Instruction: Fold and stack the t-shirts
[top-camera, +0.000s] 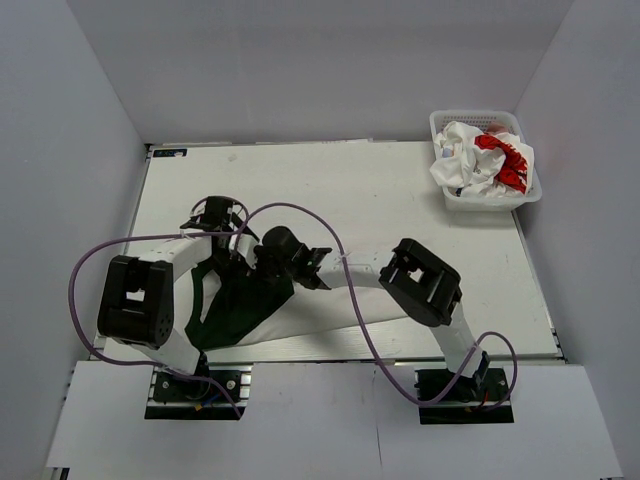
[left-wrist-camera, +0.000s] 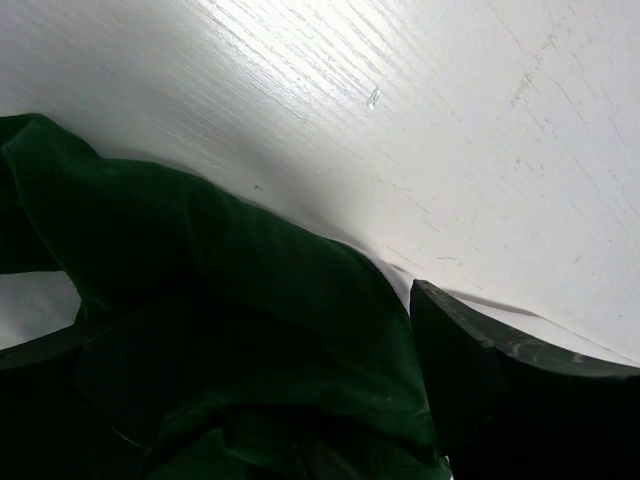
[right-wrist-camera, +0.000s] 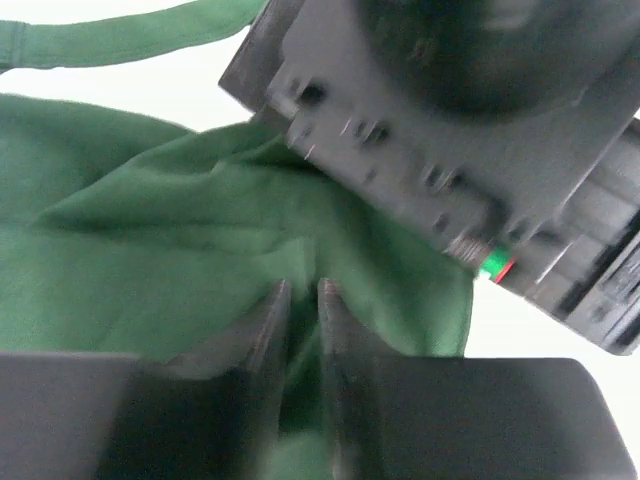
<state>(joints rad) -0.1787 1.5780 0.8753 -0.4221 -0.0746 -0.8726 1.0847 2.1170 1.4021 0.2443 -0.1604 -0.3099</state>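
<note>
The large white t-shirt (top-camera: 305, 322) with dark green sleeves lies bunched at the near left of the table, under both arms. My left gripper (top-camera: 222, 238) stands over its green part; in the left wrist view (left-wrist-camera: 250, 420) its jaws stand wide apart with the green cloth (left-wrist-camera: 230, 300) heaped between them. My right gripper (top-camera: 258, 265) reaches left to meet it; in the right wrist view (right-wrist-camera: 303, 290) its jaws are nearly together, pinching a fold of the green cloth (right-wrist-camera: 150, 250). The white shirt with red print (top-camera: 492, 160) lies crumpled in the basket.
The white lattice basket (top-camera: 440, 125) stands at the far right corner of the table (top-camera: 350, 190). The left arm's grey wrist block (right-wrist-camera: 440, 120) is very close above my right gripper. Purple cables loop over both arms. White walls enclose the table.
</note>
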